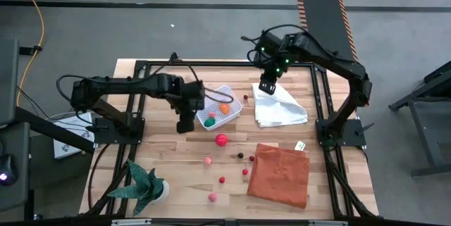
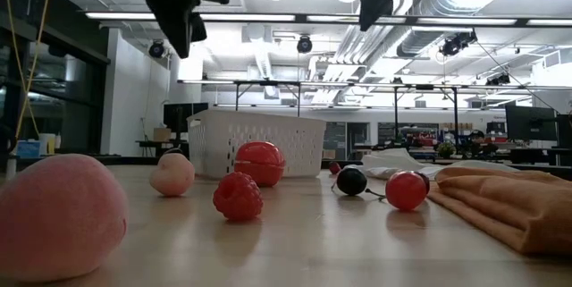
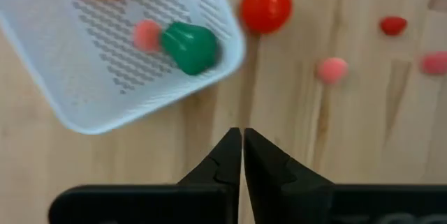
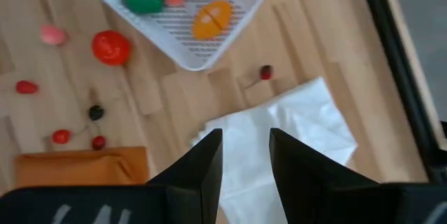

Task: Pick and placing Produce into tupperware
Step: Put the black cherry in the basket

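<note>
The left gripper (image 1: 184, 124) hangs at the tupperware's (image 1: 232, 106) nine o'clock, jaws clenched on nothing. The tupperware sits mid-desk (image 1: 176, 159) holding orange (image 1: 224, 108), green (image 1: 211, 122) and pink produce. The right gripper (image 1: 266, 86) hovers over the white cloth (image 1: 282, 110), jaws released.

Bare wood lies open between the tupperware (image 1: 220, 108) and orange cloth (image 1: 280, 174) (scattered produce (image 1: 221, 139) dots it).
</note>
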Robot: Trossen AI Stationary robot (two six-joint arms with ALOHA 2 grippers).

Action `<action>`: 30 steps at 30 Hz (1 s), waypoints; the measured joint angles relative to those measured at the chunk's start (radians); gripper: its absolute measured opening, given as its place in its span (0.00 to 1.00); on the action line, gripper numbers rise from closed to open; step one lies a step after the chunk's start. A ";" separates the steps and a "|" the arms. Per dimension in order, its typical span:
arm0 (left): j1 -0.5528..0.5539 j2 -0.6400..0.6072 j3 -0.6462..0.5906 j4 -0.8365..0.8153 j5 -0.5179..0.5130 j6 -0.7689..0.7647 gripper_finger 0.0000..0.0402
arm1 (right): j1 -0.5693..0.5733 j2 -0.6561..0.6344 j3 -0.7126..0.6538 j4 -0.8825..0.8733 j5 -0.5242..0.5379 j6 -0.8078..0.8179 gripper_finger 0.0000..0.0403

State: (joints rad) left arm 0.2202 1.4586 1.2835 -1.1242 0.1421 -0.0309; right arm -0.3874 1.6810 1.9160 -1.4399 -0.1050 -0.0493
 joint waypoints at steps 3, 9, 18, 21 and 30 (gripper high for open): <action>-0.043 -0.007 0.000 -0.023 0.000 -0.024 0.01 | 0.055 0.000 0.000 -0.001 0.032 0.036 0.27; -0.123 -0.042 -0.003 -0.088 -0.003 -0.059 0.00 | 0.167 0.000 0.000 -0.001 0.079 0.135 0.27; -0.209 -0.220 -0.002 -0.114 -0.081 -0.154 0.01 | 0.350 0.000 0.000 0.040 0.176 0.354 0.27; -0.229 -0.289 -0.002 -0.117 -0.125 -0.193 0.00 | 0.410 0.000 0.000 0.058 0.211 0.441 0.27; -0.236 -0.425 -0.002 -0.160 -0.146 -0.239 0.00 | 0.555 0.047 0.000 0.070 0.258 0.686 0.27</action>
State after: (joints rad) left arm -0.0154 1.0340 1.2816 -1.2841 -0.0036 -0.2695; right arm 0.1677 1.7281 1.9156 -1.3702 0.1528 0.6363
